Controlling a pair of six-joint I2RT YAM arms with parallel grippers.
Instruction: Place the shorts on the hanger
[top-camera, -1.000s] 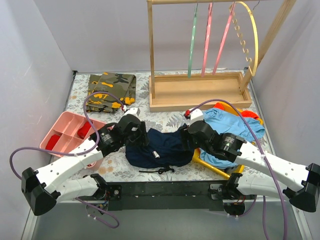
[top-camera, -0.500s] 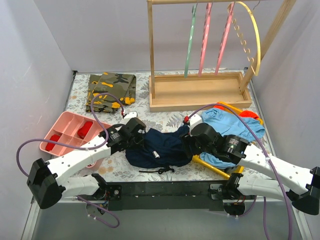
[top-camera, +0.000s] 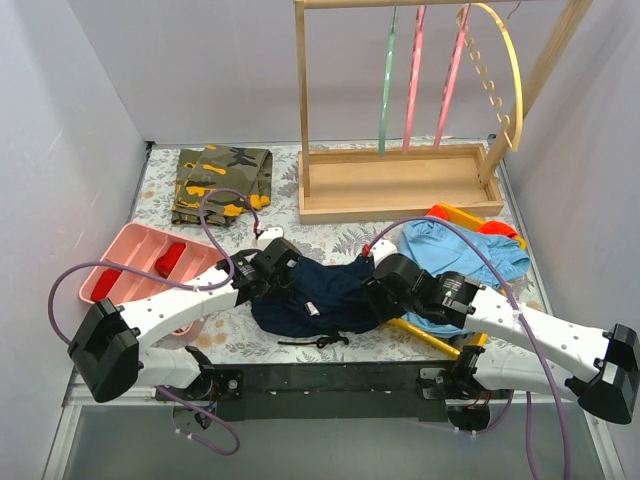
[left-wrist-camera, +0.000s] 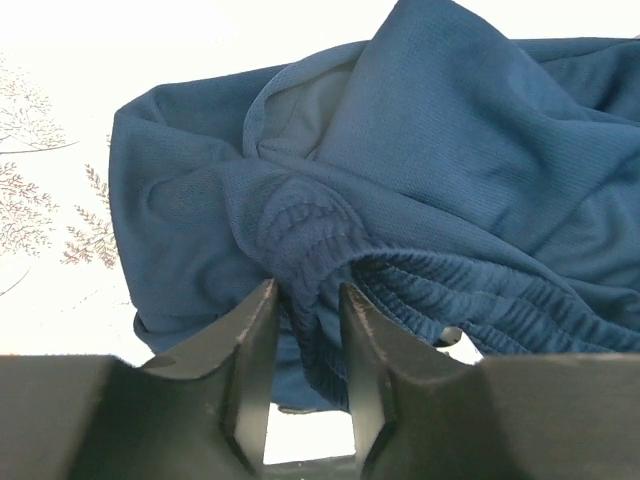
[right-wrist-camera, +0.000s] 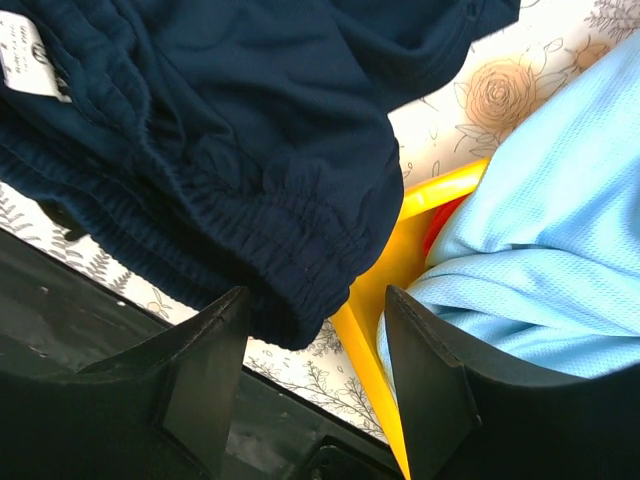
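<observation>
Navy shorts (top-camera: 330, 290) | left wrist: nipped in left pincer (left-wrist-camera: 305, 295) | right pincer (right-wrist-camera: 315, 300) spread

Left arm (top-camera: 165, 312): I extend it low from the near edge toward the table's middle, with the wrist angled right. My left gripper (left-wrist-camera: 305, 300) has its jaws drawn narrow, pinching a fold of the shorts (left-wrist-camera: 450, 150) at the waistband.

Right arm (top-camera: 530, 330): I extend it low from the near edge, with the wrist angled left toward the middle. My right gripper (right-wrist-camera: 315, 300) has its jaws spread wide, one either side of the waistband's end, not closed on it.
</observation>
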